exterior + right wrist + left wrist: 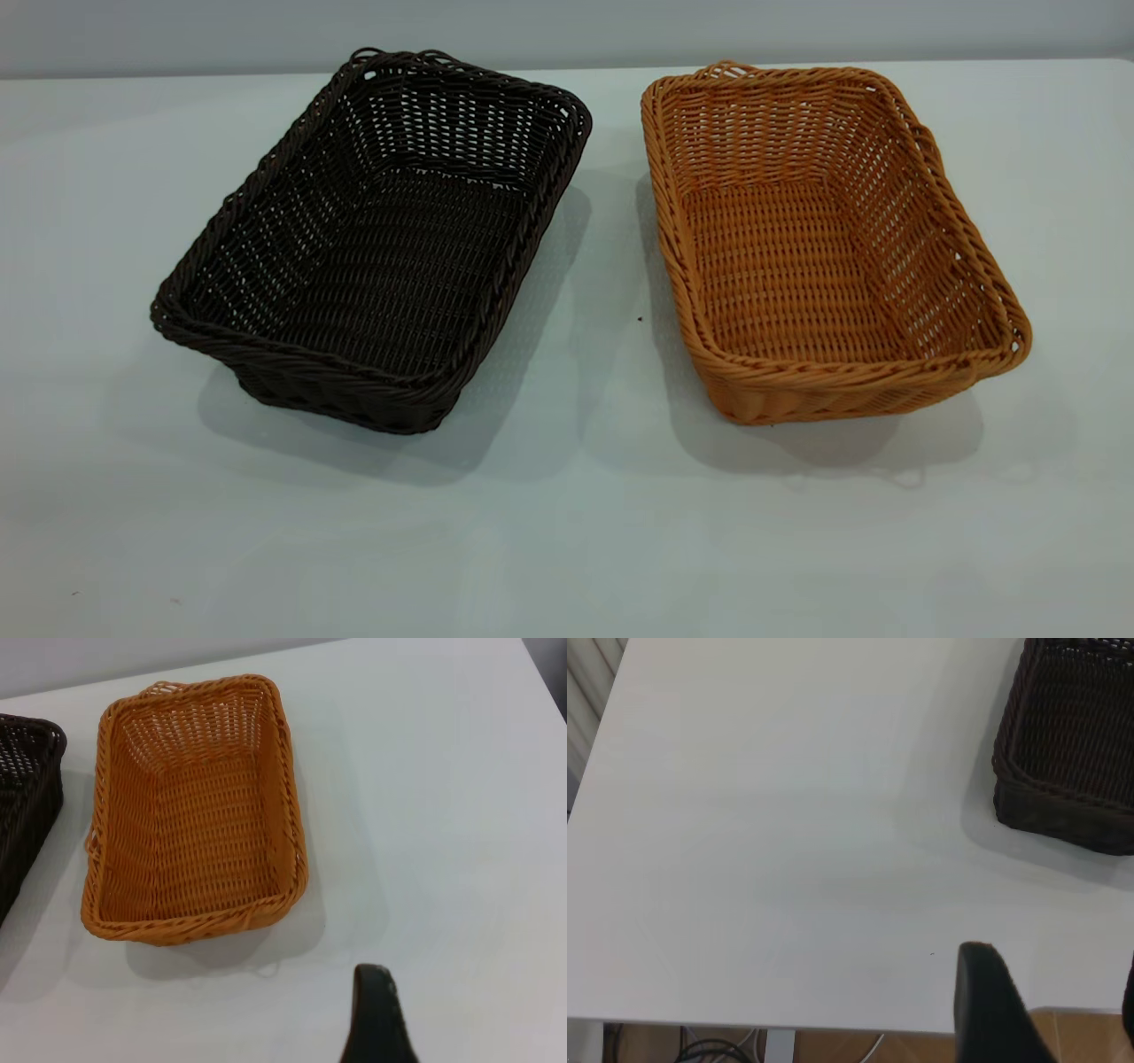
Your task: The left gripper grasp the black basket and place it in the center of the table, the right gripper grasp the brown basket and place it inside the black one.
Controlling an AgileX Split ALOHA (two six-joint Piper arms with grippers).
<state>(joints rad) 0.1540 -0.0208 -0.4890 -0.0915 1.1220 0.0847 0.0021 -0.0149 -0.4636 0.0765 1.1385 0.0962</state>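
Black basket [372, 248]: sits on the white table [567, 532], left side.
Brown basket [824, 248]: just beside it, to the right, apart, empty.
Left gripper [1059, 1010]: hangs off the table's edge, fingers spread, empty.
Right gripper [379, 1019]: near the brown basket, grip unclear.

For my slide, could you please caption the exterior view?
Black basket and brown basket side by side, apart, on the table.

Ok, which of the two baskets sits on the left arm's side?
The black basket; very dark weave, at the exterior view's left. The brown basket is orange-tan, on the right.
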